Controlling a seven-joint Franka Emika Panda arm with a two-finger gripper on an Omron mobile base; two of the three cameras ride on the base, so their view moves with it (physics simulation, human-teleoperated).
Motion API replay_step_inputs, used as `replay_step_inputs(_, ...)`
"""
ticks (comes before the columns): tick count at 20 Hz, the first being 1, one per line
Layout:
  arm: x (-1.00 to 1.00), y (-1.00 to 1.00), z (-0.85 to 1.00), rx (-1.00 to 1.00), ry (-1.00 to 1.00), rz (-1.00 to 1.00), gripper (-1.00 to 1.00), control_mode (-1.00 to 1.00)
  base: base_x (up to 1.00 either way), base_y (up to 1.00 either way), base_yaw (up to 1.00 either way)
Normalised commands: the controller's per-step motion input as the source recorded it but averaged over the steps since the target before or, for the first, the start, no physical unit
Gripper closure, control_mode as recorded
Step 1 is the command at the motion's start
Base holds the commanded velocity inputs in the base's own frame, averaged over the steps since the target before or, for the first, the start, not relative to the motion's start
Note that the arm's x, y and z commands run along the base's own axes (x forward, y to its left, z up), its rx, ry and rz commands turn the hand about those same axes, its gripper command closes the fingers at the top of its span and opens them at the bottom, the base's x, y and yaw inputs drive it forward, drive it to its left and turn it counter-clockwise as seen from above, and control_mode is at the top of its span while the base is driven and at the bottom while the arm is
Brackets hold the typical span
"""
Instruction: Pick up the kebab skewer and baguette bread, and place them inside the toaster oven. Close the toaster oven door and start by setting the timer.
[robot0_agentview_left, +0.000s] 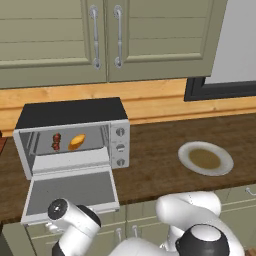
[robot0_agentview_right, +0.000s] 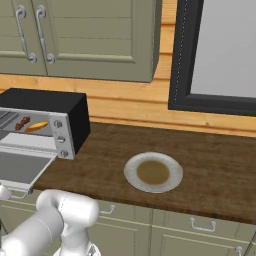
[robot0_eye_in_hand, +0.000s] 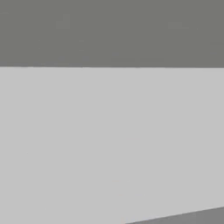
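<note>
Arm sits low under the dropped toaster oven door, claw state I can't tell; kebab skewer and baguette bread lie inside toaster oven, so door-closing looks next.

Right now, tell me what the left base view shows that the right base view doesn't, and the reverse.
Left base view alone: the toaster oven's left wall.

Right base view alone: the oven's dark right side, a second drawer handle below the counter, and more of the black-framed panel on the wall.

Both: the kebab skewer and baguette bread side by side inside the oven, the toaster oven door folded down open, three knobs, and the plate on the counter.
</note>
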Motion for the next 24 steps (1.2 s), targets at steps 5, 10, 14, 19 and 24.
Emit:
replay_step_inputs(5, 0.30, 0.00, 0.00, 0.00, -0.12, 0.00, -1.00, -1.00, 0.00, 0.00, 0.00)
replay_step_inputs(10, 0.37, 0.00, 0.02, 0.00, -0.11, 0.00, -1.00, -1.00, 0.00, 0.00, 0.00)
replay_step_inputs(14, 0.57, -0.01, 0.22, 0.01, -0.09, 0.00, -1.00, -1.00, 0.00, 0.00, 0.00)
replay_step_inputs(19, 0.74, -0.04, 0.38, 0.02, -0.03, 0.00, -1.00, -1.00, 0.00, 0.00, 0.00)
replay_step_inputs(24, 0.82, 0.00, 0.49, 0.02, 0.00, 0.00, -1.00, -1.00, 0.00, 0.00, 0.00)
